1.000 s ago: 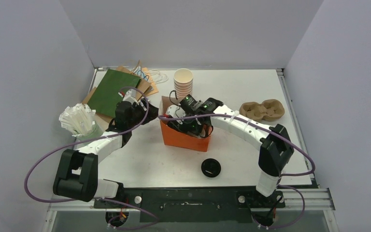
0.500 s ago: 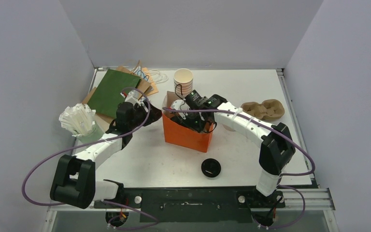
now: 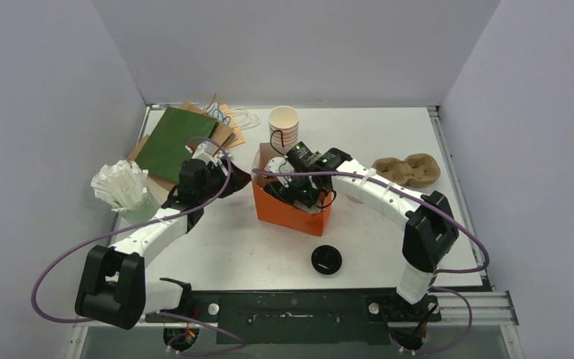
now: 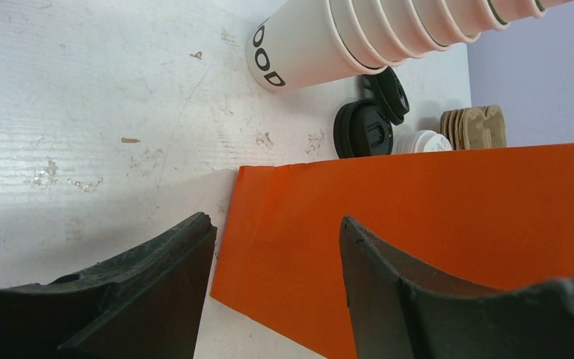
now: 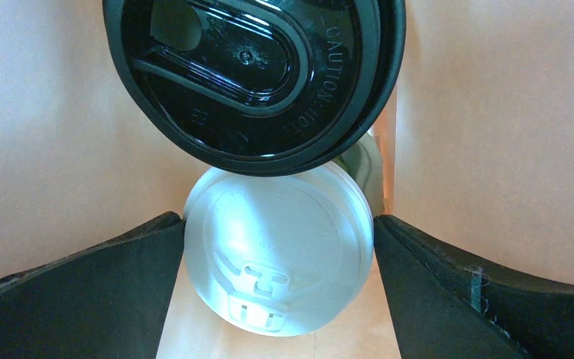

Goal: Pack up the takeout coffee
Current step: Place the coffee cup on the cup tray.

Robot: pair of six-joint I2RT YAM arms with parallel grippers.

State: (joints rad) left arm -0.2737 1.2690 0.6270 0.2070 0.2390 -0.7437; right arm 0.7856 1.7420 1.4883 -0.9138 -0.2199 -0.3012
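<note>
**Status: change over last sec.**

1. Table (image 3: 374, 134): orange bag (image 3: 291, 213) has slid slightly toward the R side; still upright, mouth open.
2. R arm: wrist has risen slightly in the bag.
3. R claw (image 5: 278, 218): jaws have spread to full width, one on each side of the white-lid cup (image 5: 278, 254), tips just at the lid rim. Judged released, not clamped.
4. L claw (image 4: 276, 221): unchanged, approx. half open, astride the bag's corner edge w/o pinching it.
5. Cups: white-lid cup sits low in the bag; black-lid cup (image 5: 254, 75) just beside it, its lid overlapping the white one in the R wrist view.

Meaning: both capped cups appear packed. R arm needs a straight lift out w/o snagging a lid.
</note>
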